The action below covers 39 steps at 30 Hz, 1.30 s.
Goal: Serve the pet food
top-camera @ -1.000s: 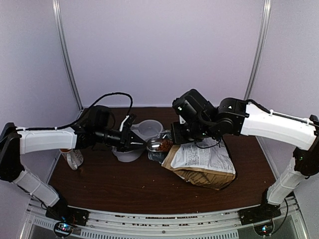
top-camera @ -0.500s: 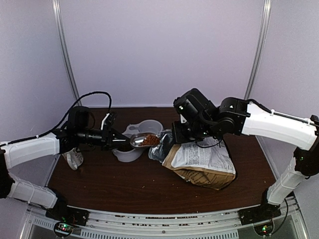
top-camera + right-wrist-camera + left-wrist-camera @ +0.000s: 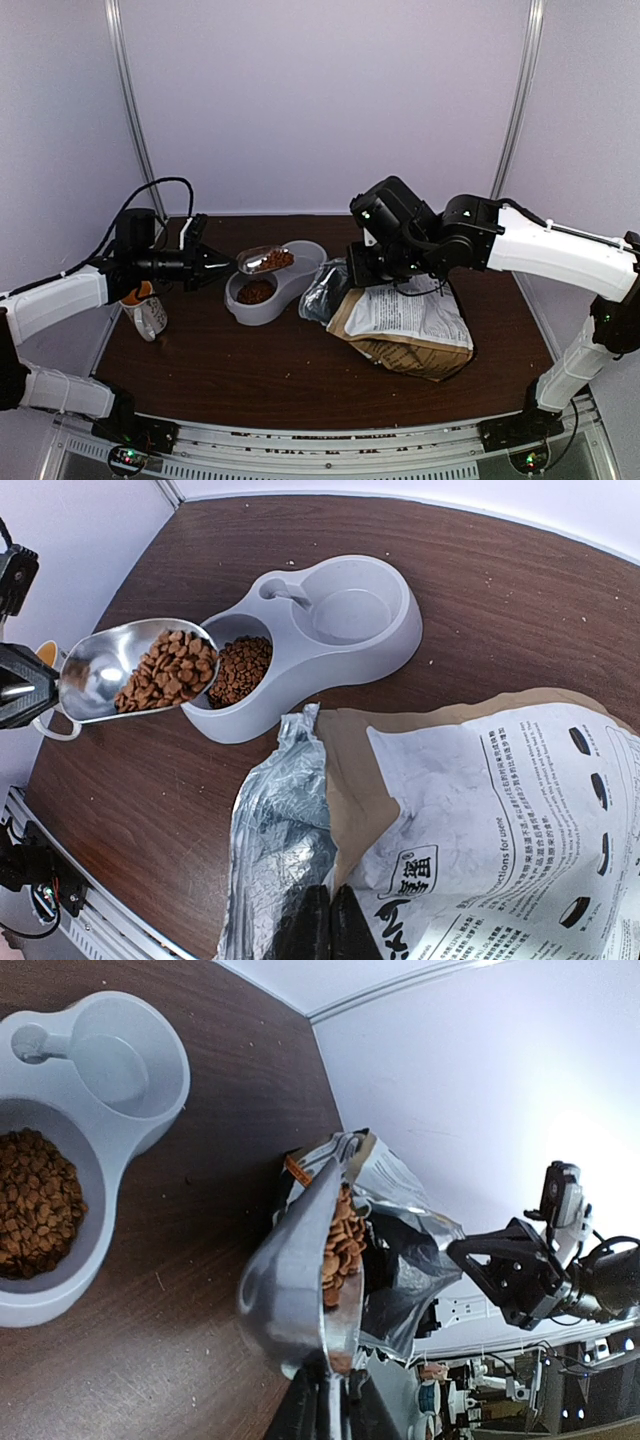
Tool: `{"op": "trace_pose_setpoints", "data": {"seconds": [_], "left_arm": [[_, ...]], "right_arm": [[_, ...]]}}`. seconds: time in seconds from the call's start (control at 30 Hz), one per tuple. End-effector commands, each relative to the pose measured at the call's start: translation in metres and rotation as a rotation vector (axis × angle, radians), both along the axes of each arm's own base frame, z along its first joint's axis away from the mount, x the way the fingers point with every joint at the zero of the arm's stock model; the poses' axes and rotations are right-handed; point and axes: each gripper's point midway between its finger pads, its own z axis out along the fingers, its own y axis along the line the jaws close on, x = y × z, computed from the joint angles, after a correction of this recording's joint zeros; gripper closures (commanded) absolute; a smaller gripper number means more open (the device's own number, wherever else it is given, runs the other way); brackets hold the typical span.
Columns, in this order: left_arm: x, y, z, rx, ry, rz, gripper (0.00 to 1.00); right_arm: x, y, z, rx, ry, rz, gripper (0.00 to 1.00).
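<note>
Jaws of the left gripper (image 3: 215,266) are closed tight on the handle of a metal scoop (image 3: 95,675), which is held just beside the filled cup of the grey double bowl (image 3: 390,645). Pet food (image 3: 165,668), small reddish-brown pellets, is heaped in the scoop and also lies in that cup. The right gripper (image 3: 325,925) is pinched on the foil lip of the bag (image 3: 480,810), lying right of the bowl.

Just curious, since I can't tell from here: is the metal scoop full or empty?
Full. A heap of brown kibble fills the front half of the scoop; its back half is bare metal.
</note>
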Motion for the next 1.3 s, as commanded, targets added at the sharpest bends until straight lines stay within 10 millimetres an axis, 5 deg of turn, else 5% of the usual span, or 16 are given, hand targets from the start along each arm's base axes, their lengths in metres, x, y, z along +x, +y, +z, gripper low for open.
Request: {"op": "trace_pose_setpoints", "data": {"seconds": [0.0,0.23,0.63,1.27], "left_arm": [[0.03,0.005,0.021,-0.044,-0.066,0.051,1.0],[0.081,0.008,0.013,-0.003,-0.059,0.112,1.0],[0.15,0.009,-0.036,0.229,-0.017,0.136,1.0],[0.164,0.018,-0.058,0.417,-0.021,0.107,1.0]], "right_arm": [[0.011,-0.009,0.029,0.06,-0.077,-0.048,1.0],[0.011,-0.011,0.029,0.056,-0.08,-0.052,1.0],[0.013,-0.011,0.027,0.055,-0.078,-0.05,1.0],[0.015,-0.007,0.02,0.058,-0.063,-0.04,1.0]]}}
